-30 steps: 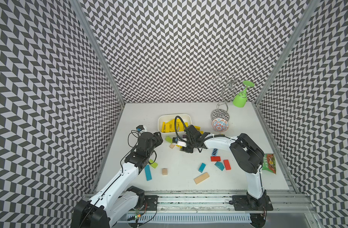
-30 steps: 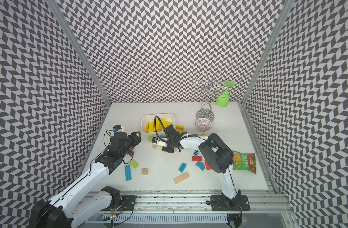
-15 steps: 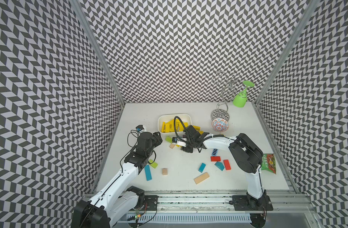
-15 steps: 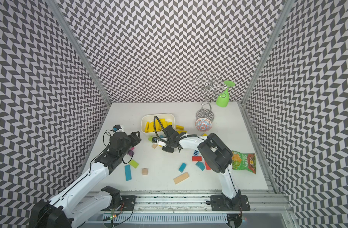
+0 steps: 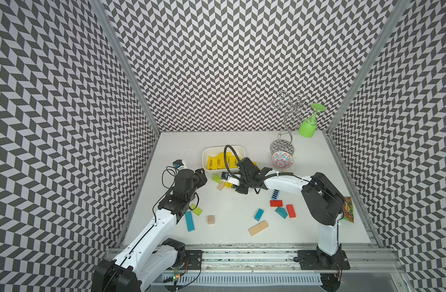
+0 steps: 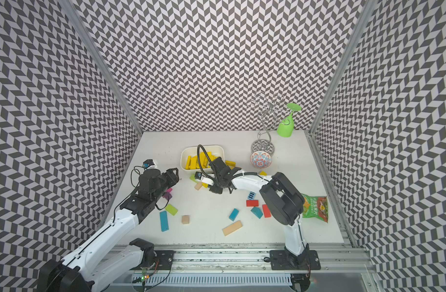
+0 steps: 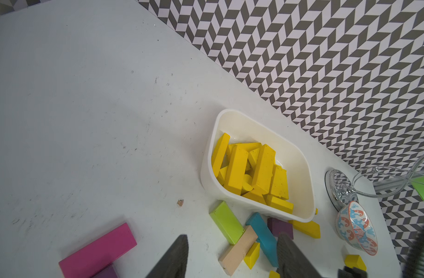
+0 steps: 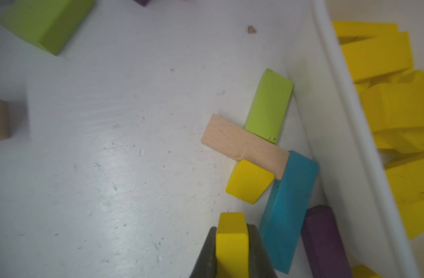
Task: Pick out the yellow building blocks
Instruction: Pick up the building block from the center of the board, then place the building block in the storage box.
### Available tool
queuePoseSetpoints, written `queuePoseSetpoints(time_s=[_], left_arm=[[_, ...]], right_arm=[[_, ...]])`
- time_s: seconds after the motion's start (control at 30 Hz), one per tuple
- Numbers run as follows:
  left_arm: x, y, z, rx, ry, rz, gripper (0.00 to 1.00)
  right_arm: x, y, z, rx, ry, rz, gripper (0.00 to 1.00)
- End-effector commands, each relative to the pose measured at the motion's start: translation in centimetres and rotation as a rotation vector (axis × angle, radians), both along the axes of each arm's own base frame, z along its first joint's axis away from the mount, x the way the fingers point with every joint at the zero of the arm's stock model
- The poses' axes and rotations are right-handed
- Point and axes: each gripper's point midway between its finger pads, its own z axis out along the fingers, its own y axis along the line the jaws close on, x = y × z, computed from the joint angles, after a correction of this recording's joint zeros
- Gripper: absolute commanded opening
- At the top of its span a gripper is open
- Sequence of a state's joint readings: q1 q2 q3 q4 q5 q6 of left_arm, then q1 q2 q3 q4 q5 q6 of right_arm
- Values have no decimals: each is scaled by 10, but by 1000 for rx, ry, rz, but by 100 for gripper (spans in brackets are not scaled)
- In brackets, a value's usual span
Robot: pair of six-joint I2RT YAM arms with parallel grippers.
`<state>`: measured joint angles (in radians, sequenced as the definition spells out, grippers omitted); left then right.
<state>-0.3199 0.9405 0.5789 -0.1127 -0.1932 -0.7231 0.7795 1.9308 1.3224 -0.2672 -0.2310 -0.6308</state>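
Beside the white plastic tray (image 8: 333, 120) on the desk (image 8: 109, 144) | right claw (image 8: 232, 229) clenched on 1 small yellow wooden block (image 8: 231, 245) | left claw (image 7: 233, 237) released, empty | most yellow blocks (image 7: 251, 168) already in tray | at least 3 loose yellow pieces (image 7: 306, 228) left.

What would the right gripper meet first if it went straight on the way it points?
Probably the loose yellow block just ahead of the right gripper, against a wooden block; height above the table is unclear.
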Motion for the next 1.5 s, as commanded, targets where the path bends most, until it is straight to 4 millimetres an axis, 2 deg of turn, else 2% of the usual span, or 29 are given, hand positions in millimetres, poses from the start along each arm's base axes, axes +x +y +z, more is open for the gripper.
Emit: queuePoseSetpoints(time_s=[0.0, 0.07, 0.2, 0.3, 0.47, 0.73, 0.83, 0.93, 1.07, 1.17, 1.27, 1.33, 1.4, 1.47], left_arm=[[-1, 2, 1, 10, -9, -6, 61], [-1, 2, 0, 9, -7, -5, 61], [0, 2, -2, 12, 0, -5, 61], [0, 2, -4, 11, 2, -5, 61], [2, 2, -3, 15, 3, -6, 61], [8, 1, -4, 23, 14, -4, 61], [10, 0, -4, 24, 16, -5, 61], [11, 1, -5, 23, 17, -1, 61], [12, 0, -6, 20, 19, 0, 61], [12, 1, -5, 16, 15, 4, 61], [11, 1, -3, 10, 6, 5, 61], [9, 2, -2, 7, 2, 8, 61], [7, 2, -2, 2, -2, 8, 61], [5, 4, -3, -2, -5, 11, 61]], right_arm=[[19, 14, 69, 227, -81, -45, 7], [27, 16, 84, 309, -80, -85, 5], [60, 17, 103, 423, -109, -267, 4], [86, 16, 106, 470, -106, -403, 4], [119, 15, 85, 496, -60, -534, 4], [134, 18, 36, 452, -12, -563, 9], [134, 21, 29, 446, 3, -558, 20], [134, 22, 34, 456, -2, -550, 33], [133, 21, 53, 465, -34, -536, 48], [126, 19, 75, 469, -55, -496, 50], [110, 17, 97, 479, -55, -442, 50], [90, 15, 107, 486, -47, -400, 50], [67, 14, 106, 476, -39, -359, 50], [43, 15, 94, 448, -29, -320, 50]])
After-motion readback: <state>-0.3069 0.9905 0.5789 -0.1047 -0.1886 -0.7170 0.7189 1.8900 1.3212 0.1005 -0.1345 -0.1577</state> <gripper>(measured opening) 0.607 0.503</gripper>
